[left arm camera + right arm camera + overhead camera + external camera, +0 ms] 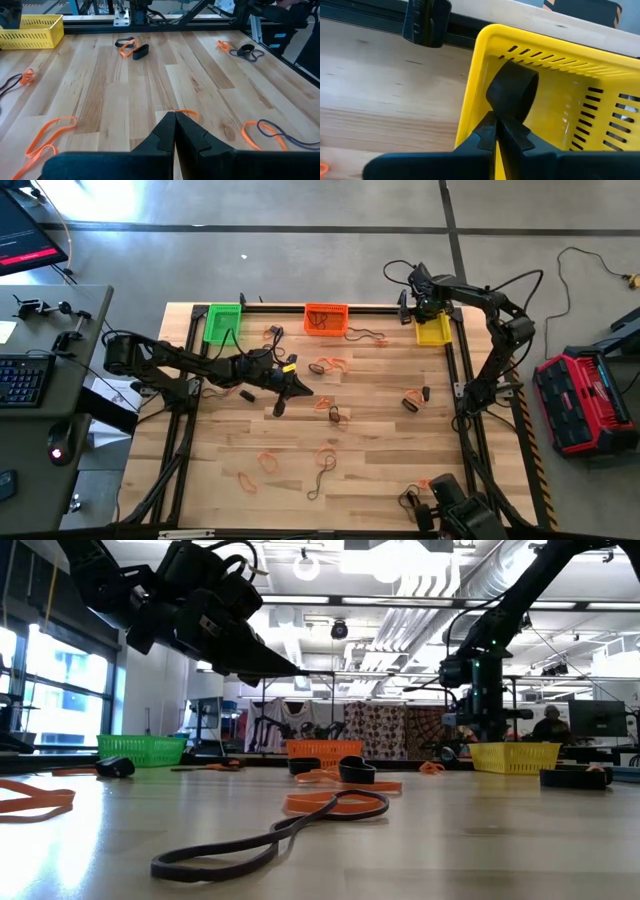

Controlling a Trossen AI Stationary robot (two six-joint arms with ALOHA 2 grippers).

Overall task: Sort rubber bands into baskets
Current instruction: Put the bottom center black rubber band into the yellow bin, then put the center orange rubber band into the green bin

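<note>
The green basket [223, 320], the orange basket [326, 318] and the yellow basket [433, 330] stand along the table's far edge. My right gripper [496, 119] is over the yellow basket [555, 100], shut on a wide black rubber band [512, 92]. My left gripper [175, 116] is shut and empty above the table's middle [300, 390], well clear of the wood in the low view [300, 672]. An orange band [189, 115] lies on the table just beyond its fingertips. Several orange and black bands lie scattered on the table. My right gripper pinches the black band's loop by one end [501, 114] between its two fingertips. The rest of the loop sticks out past the fingertips over the inside of the yellow basket, near a corner of its rim [487, 37]. Whether the band touches the basket, I cannot tell.
Loose bands lie at the middle [330, 365], right [412, 400] and near side [325, 460] of the table; a long black one [270, 840] lies close to the low camera. A dark metal frame [465, 410] runs along the table's edges.
</note>
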